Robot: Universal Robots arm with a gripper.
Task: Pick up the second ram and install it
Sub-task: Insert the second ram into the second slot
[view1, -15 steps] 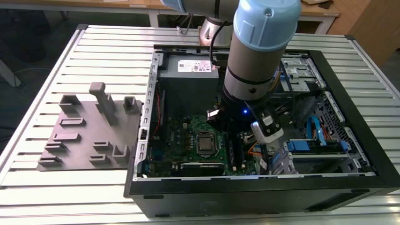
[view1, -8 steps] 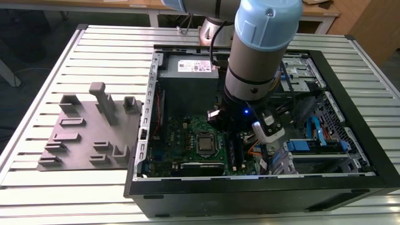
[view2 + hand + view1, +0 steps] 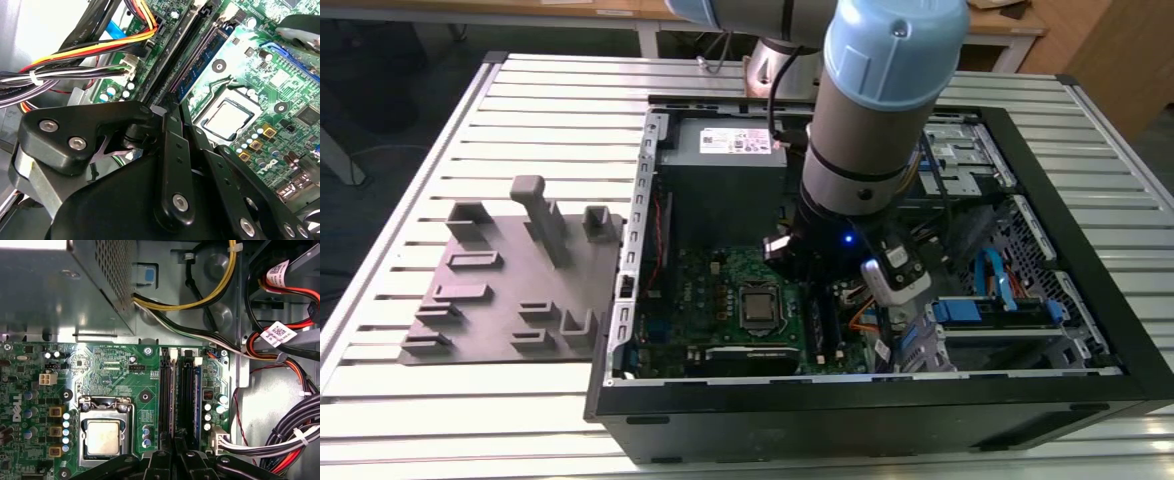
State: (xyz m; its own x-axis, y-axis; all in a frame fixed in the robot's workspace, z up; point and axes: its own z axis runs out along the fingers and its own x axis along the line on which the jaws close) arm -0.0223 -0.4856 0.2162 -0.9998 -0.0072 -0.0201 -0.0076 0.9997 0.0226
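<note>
My gripper (image 3: 818,298) is down inside the open computer case (image 3: 1067,385), over the memory slots beside the processor socket (image 3: 102,437). In both wrist views its black fingers (image 3: 172,150) stand close together, shut across the thin top edge of the second ram (image 3: 172,400), which stands in the slot nearer the socket. From the fingertips that stick runs away as a dark narrow strip (image 3: 175,55). Another stick with a blue-green board (image 3: 200,67) sits in the neighbouring slot (image 3: 196,400). The part of the second ram under the fingers is hidden.
The grey power supply (image 3: 727,150) fills the case's far end. Bundled cables (image 3: 295,430) hang beside the slots, and blue drive cables (image 3: 994,275) lie at the exterior view's right. A grey slotted holder block (image 3: 507,290) sits on the slatted table (image 3: 400,400) at the exterior view's left.
</note>
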